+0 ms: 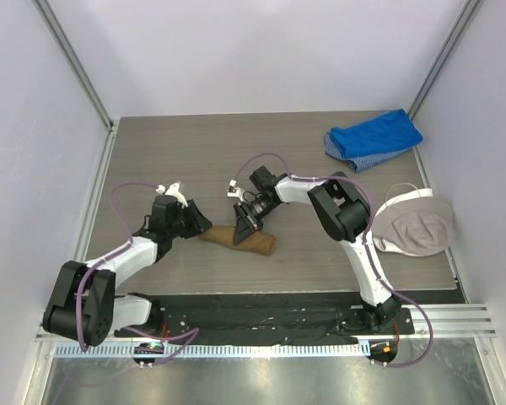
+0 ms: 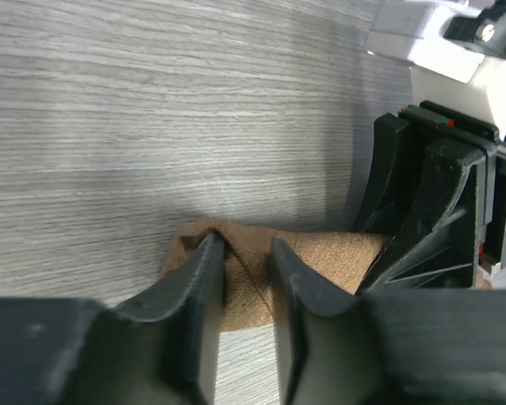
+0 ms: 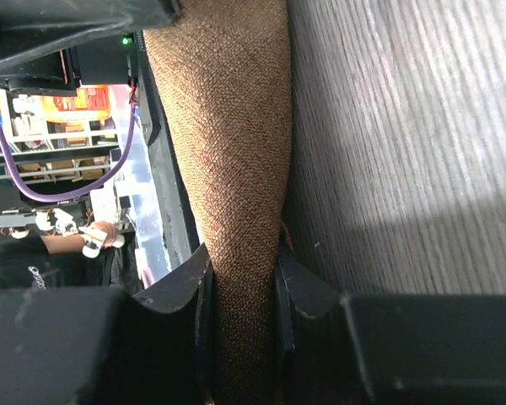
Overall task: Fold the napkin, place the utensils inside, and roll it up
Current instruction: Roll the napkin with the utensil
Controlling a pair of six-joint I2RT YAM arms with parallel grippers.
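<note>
Far half of table (image 1: 194,152): bare wood, wide open for a pass.
Centre: blocked by rolled napkin (image 1: 257,243), left gripper (image 1: 204,228) on its left end, right gripper (image 1: 241,232) clamped across the middle.
Between grippers: narrow gap only.
Right edge: cap-like item (image 1: 415,224) in the way.
Far right corner: taken by blue cloth (image 1: 374,139).
Near left: crowded by left arm (image 1: 122,257).

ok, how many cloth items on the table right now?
4. The tan napkin, rolled up, lies mid-table; the blue cloth is in the far right corner; the beige-and-white cap-like item is by the right edge. A blue-and-white checked cloth is partly hidden under the blue one.
</note>
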